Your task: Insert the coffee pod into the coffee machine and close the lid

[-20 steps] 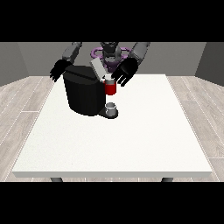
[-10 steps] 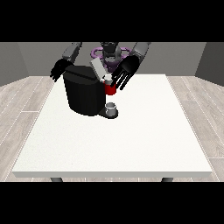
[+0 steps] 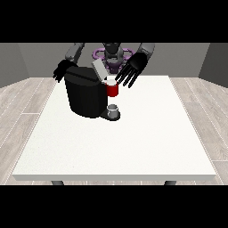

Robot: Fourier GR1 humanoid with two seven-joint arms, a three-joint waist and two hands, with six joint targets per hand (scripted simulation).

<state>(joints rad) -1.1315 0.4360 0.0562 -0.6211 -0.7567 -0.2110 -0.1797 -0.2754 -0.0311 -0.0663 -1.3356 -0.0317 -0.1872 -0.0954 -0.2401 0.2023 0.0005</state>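
A single coffee machine (image 3: 84,94) stands on the far left part of the white table (image 3: 133,147). Its body is a blocky, matte black box with rounded edges, wider at the top than at the foot. One flat, pale grey lid (image 3: 99,69) rises from its top at a slant, hinged open and leaning to the view's left. At the machine's front, facing the view's right, sits a red cylindrical part (image 3: 112,90) with a pale top (image 3: 110,81); whether that pale disc is the coffee pod seated in its holder cannot be told for sure. Below it, on the machine's dark base, rests one small grey cup (image 3: 113,109), round and open at the top; its contents cannot be seen.

The table top is smooth, plain and rectangular, with two dark legs showing under its near edge. The floor around it looks like pale wooden planks.

Two black hands show. The hand at the view's right (image 3: 132,70) hovers just above and beside the red part, its fingers straight and spread wide, pointing down toward the table, holding nothing. The hand at the view's left (image 3: 61,71) lies behind the machine's far corner, partly hidden; its fingers look spread and relaxed.
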